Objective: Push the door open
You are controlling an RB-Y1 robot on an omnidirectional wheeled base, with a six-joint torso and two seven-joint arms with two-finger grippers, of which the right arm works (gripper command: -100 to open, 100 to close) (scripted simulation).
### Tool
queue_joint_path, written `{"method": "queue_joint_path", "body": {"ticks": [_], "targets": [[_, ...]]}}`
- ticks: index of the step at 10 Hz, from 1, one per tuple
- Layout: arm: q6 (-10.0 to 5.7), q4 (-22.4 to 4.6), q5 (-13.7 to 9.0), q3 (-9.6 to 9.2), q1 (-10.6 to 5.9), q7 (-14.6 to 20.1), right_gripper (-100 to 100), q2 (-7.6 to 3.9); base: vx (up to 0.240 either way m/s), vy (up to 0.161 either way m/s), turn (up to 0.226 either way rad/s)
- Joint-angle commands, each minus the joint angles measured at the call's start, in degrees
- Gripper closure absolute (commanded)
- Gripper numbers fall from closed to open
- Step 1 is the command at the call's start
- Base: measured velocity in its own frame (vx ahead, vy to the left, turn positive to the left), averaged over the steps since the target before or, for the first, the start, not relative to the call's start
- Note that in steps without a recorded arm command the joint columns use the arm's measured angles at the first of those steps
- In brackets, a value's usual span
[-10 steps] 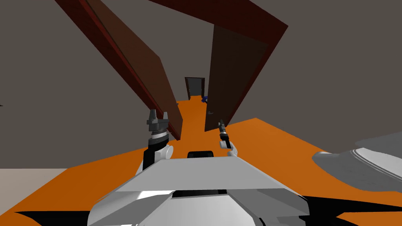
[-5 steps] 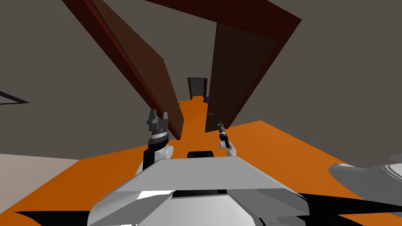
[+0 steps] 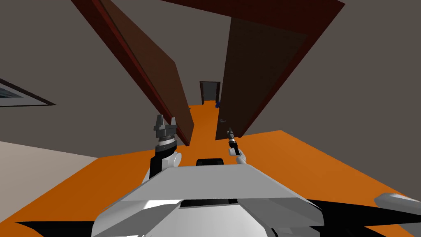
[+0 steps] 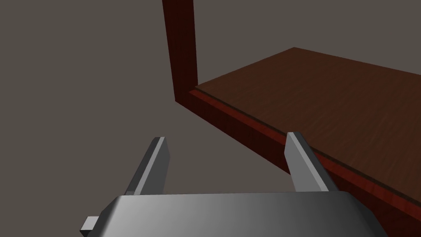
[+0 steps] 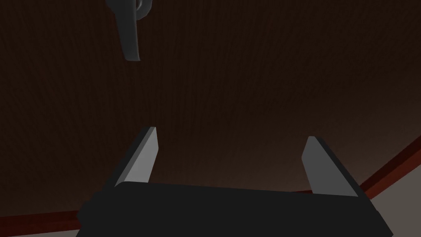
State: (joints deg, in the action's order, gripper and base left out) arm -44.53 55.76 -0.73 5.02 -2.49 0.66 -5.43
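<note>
A dark brown door (image 3: pixel 257 70) stands partly open on the right of a dark red frame (image 3: pixel 263 16), with a small grey handle (image 3: pixel 222 120) near its free edge. My right gripper (image 3: pixel 230 132) is open just below that handle, close to the door's edge. In the right wrist view the door face (image 5: pixel 246 82) lies right ahead of the open gripper (image 5: pixel 231 135), and the handle (image 5: pixel 129 29) is off to one side. My left gripper (image 3: pixel 165 121) is open beside the brown panel (image 3: pixel 158 74) on the left of the doorway. The left wrist view has the gripper (image 4: pixel 226 136) next to the red frame (image 4: pixel 181 49).
An orange floor (image 3: pixel 203 123) runs through the gap into a corridor, with another dark doorway (image 3: pixel 209 92) and a small blue thing (image 3: pixel 217 104) at its end. Grey walls flank the frame. A picture frame (image 3: pixel 16 95) hangs at left; a grey-white object (image 3: pixel 399 202) lies low right.
I have moved forward and turned: the doorway looms larger, the picture frame has come into view at left and the grey-white object has slid off right. My left arm holds its pose; the right has shifted slightly left.
</note>
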Motion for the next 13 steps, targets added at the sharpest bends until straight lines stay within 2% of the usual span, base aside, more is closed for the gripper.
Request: {"method": "queue_joint_path", "body": {"ticks": [1, 6, 7, 13], "targets": [[-0.30, -2.71, -0.20, 0.15, -1.16, 0.11, -100, -0.04, 0.061, -0.081, 0.112], [-1.14, -9.82, -0.70, 0.48, -4.05, 0.26, -100, 0.24, 0.056, -0.094, 0.114], [-1.14, -9.82, -0.70, 0.48, -4.05, 0.26, -100, 0.24, 0.035, -0.040, 0.022], [-1.99, -16.96, -1.19, 0.81, -6.95, 0.40, -100, 0.65, 0.039, -0.067, 0.088]]}}
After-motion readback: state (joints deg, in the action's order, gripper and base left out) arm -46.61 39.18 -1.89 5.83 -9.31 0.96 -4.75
